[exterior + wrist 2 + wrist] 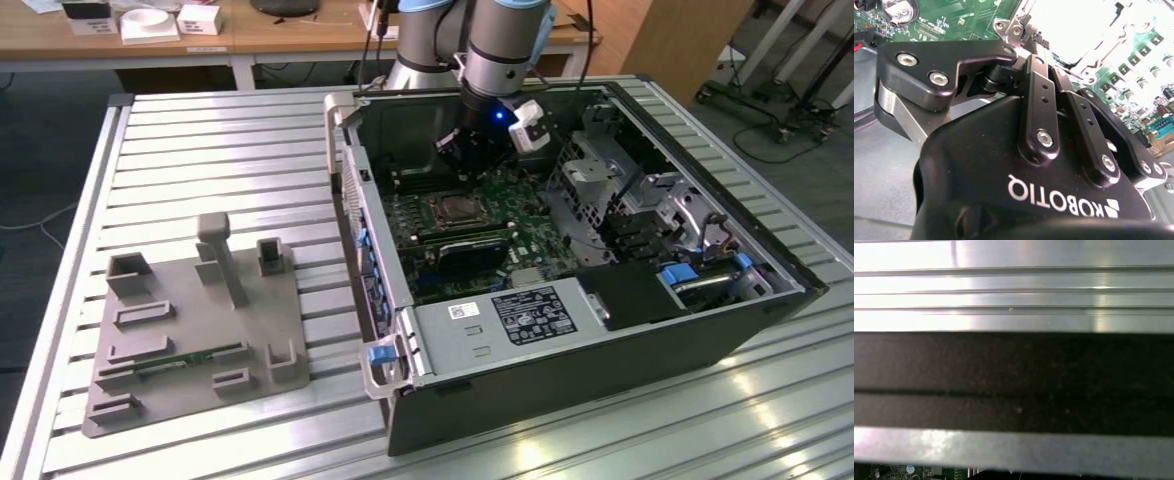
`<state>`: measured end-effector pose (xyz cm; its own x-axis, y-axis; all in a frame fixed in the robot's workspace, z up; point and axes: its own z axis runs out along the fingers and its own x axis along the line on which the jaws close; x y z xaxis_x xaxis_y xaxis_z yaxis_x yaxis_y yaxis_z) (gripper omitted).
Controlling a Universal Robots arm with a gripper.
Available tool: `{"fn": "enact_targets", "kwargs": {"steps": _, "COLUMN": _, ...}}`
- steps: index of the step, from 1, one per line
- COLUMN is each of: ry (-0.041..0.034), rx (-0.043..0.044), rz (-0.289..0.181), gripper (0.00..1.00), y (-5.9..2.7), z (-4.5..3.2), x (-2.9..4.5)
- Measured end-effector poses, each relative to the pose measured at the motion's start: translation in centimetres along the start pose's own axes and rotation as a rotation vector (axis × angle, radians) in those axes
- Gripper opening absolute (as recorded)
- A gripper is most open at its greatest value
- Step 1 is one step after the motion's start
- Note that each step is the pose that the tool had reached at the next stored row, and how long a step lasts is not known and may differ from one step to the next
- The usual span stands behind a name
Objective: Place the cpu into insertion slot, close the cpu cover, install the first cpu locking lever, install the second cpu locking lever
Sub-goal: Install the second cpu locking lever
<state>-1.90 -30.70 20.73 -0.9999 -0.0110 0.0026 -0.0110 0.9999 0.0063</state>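
In the exterior view, one gripper (pixel 466 160) hangs inside the open computer case (pixel 694 330), just above one square, silver-rimmed insertion slot (pixel 458 211) lying flat on the green board (pixel 521 195). One grey fixture (pixel 187 330) sits well apart on the table (pixel 214 130).

In the second wrist view, the gripper's fingers (pixel 1038 95) meet at the tips, at the edge of the bright silvery cpu cover (pixel 1079 30); whether they pinch anything I cannot tell.

In the first wrist view, a dark case wall (pixel 1014 380) crosses level.

Case walls (pixel 350 170) and drive cage (pixel 594 175) hem the insertion slot (pixel 455 210).
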Motion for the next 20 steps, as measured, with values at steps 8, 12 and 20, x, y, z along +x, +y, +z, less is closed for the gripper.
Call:
{"fn": "enact_targets", "kwargs": {"steps": 8, "ry": 0.0001, "rx": 0.0046, "rz": 0.000, "gripper": 0.10, "y": 0.00, "z": 0.00, "x": 0.00}}
{"fn": "enact_targets", "kwargs": {"steps": 12, "ry": 0.0001, "rx": 0.0075, "rz": 0.000, "gripper": 0.10, "y": 0.00, "z": 0.00, "x": 0.00}}
{"fn": "enact_targets", "kwargs": {"steps": 20, "ry": 0.0000, "rx": 0.0075, "rz": 0.000, "gripper": 0.10, "y": 0.00, "z": 0.00, "x": 0.00}}
